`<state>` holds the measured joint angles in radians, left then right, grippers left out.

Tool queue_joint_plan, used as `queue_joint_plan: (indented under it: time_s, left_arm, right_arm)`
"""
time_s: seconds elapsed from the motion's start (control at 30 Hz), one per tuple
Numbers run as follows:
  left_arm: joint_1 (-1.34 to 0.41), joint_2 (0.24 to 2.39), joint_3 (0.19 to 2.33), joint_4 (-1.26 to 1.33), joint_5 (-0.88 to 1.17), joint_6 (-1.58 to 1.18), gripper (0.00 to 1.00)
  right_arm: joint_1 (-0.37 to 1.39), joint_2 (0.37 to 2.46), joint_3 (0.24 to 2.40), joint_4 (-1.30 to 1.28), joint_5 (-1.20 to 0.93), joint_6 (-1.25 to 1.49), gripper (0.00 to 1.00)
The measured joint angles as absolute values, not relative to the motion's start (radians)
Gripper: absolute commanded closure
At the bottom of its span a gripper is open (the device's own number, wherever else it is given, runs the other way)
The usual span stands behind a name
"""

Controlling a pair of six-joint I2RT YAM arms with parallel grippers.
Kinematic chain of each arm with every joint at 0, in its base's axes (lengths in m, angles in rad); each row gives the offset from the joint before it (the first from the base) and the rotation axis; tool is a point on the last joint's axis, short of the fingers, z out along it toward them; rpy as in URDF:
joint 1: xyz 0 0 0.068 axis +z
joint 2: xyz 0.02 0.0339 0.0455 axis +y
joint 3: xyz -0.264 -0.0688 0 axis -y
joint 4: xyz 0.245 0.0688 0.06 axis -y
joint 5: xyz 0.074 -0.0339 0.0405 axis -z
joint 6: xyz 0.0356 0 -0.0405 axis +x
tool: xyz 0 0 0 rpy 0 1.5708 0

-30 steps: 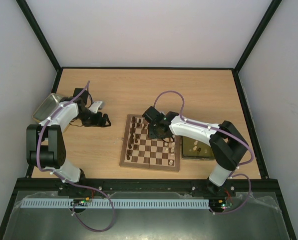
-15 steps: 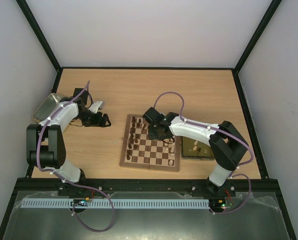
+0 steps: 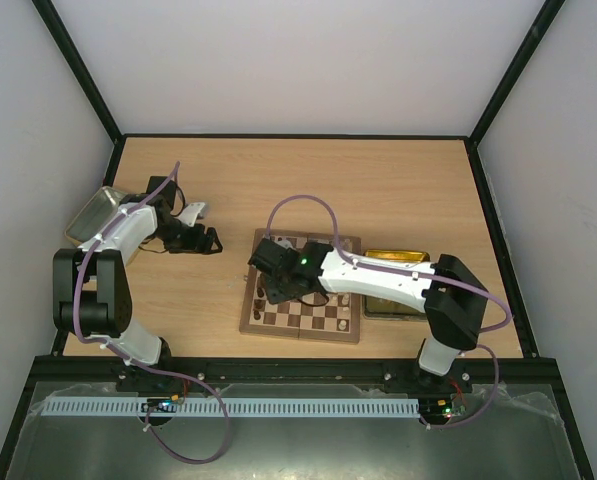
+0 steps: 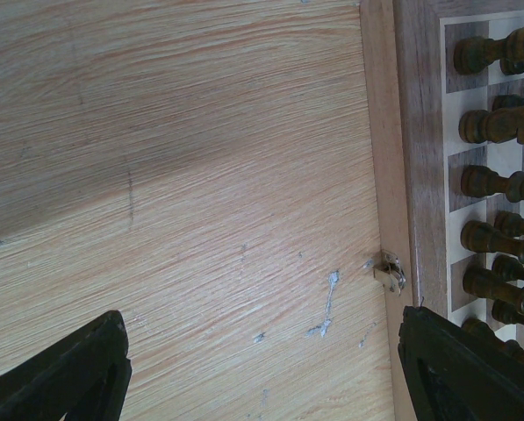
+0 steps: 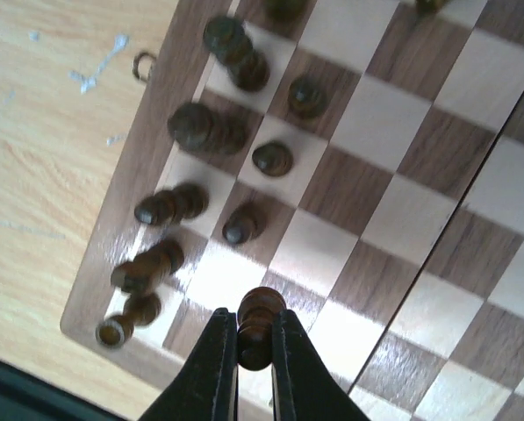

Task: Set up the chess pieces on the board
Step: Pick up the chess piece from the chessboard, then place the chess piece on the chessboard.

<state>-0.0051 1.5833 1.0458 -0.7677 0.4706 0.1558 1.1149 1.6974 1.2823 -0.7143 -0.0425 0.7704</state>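
Note:
The board (image 3: 328, 316) lies at mid table. Several dark brown chess pieces (image 5: 200, 127) stand in two rows along its left side; they also show in the left wrist view (image 4: 490, 127). My right gripper (image 5: 254, 351) is shut on a dark brown pawn (image 5: 262, 320), held above the squares in the left part of the board; in the top view the right gripper (image 3: 275, 285) hangs over that part. My left gripper (image 3: 210, 240) is open and empty, low over bare table left of the board, its fingers (image 4: 68, 368) wide apart. A few pale pieces stand on the board's right side.
A grey metal tray (image 3: 93, 215) sits at the far left edge of the table. A yellowish tray (image 3: 396, 256) lies right of the board, mostly under the right arm. A small metal latch (image 4: 390, 270) sticks out from the board's left edge.
The right arm has moved a little left over the board, from near its middle to its left part, with the gripper shut. The left arm has not moved.

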Motion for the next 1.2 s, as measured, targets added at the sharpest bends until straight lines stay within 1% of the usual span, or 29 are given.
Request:
queue_joint_plan:
  time_s: [0.4,0.9,1.2]
  left_arm:
    - [-0.005,1.583,1.046,-0.768,0.471,0.156,0.16]
    - [-0.005,1.557,1.046,-0.767,0.470,0.155,0.16]
    - [-0.005,1.557,1.046,-0.767,0.470,0.155,0.16]
  right_arm:
    - [1.179,1.697,1.279,-0.755,-0.091,0.792,0.94]
    - [1.180,1.808,1.285,-0.720,-0.098,0.785,0.94]
    - [1.180,1.828,1.302,-0.704,-0.097,0.781,0.94]
